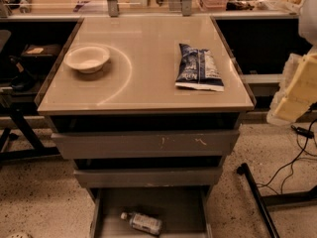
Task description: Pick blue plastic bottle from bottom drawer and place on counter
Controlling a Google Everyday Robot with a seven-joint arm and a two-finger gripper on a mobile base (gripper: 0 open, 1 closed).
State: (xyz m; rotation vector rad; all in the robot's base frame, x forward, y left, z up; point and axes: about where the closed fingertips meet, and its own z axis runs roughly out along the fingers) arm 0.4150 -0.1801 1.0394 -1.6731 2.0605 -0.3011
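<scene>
The blue plastic bottle (142, 222) lies on its side in the open bottom drawer (190, 207), white cap pointing left. The drawer is a shallow grey tray pulled out at the foot of the cabinet. Above the cabinet spreads the glossy beige counter (148, 48) with a faint curved white mark. My gripper (297, 89) shows as pale cream and yellow blocks at the right edge of the view. It hangs beside the counter's right side, well above and to the right of the bottle, touching nothing.
A pale bowl (87, 58) sits on the counter's left part and a dark blue snack bag (199, 68) on its right. Two wider grey drawers (146, 144) stand slightly open above the bottom one. Black cables and a stand leg (257, 197) cross the floor at right.
</scene>
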